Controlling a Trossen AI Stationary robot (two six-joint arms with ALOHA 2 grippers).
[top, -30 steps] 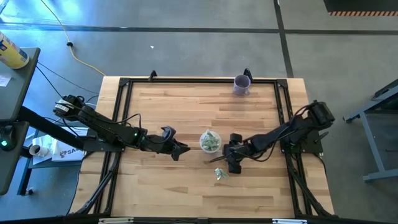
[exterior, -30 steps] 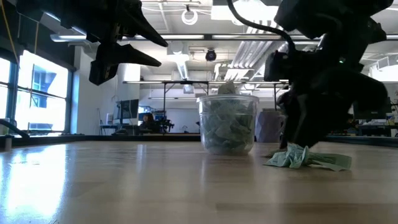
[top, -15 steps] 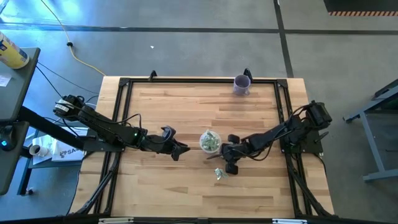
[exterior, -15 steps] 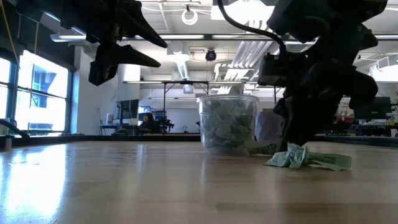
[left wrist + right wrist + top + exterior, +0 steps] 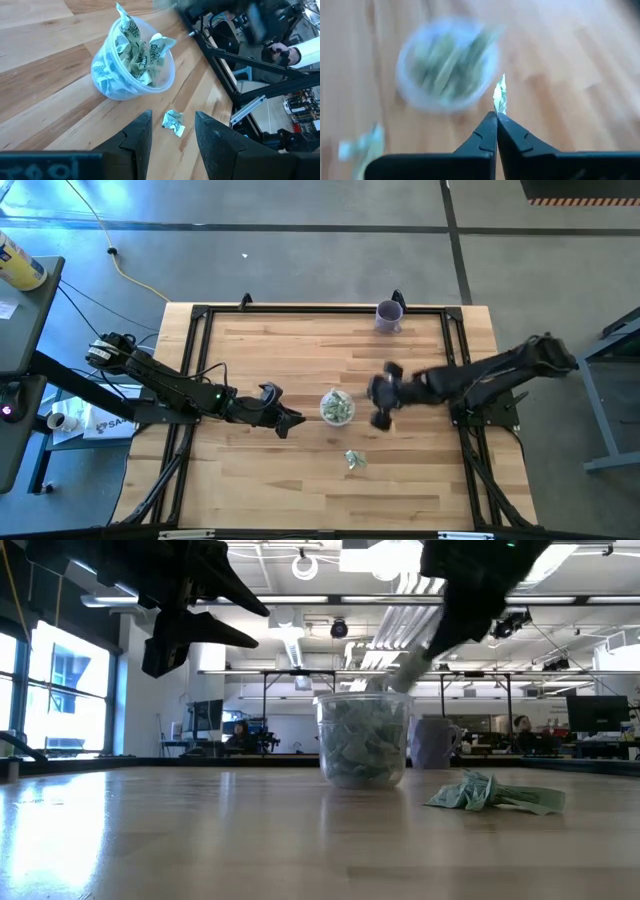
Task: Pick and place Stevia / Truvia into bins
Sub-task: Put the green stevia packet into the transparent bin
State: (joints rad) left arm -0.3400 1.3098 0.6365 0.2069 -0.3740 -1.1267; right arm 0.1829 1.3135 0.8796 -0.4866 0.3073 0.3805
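The bin is a clear cup (image 5: 338, 407), also (image 5: 366, 740), standing mid-table and stuffed with pale green Stevia / Truvia sachets. One crumpled sachet lies on the wood on the near side of it, also (image 5: 490, 793). My right gripper (image 5: 496, 116) hangs in the air beside the cup's right side (image 5: 378, 393), shut on one sachet (image 5: 500, 95). My left gripper (image 5: 172, 135) hovers open left of the cup (image 5: 290, 420), with nothing between its fingers. My right gripper pinches one end of a single sachet (image 5: 499, 107) between its two fingertips. The rest of the sachet sticks out beyond the tips, lifted clear of the table, above and beside the cup.
A purple cup (image 5: 389, 316) stands at the table's far edge. Black frame rails (image 5: 200, 330) run along the table's sides. Bare wood lies on the near side and to the left.
My right gripper has risen from the loose sachets on the table and swung toward the far edge, up beside the cup, carrying one sachet clear of the table. The remaining loose sachet stays where it lay.
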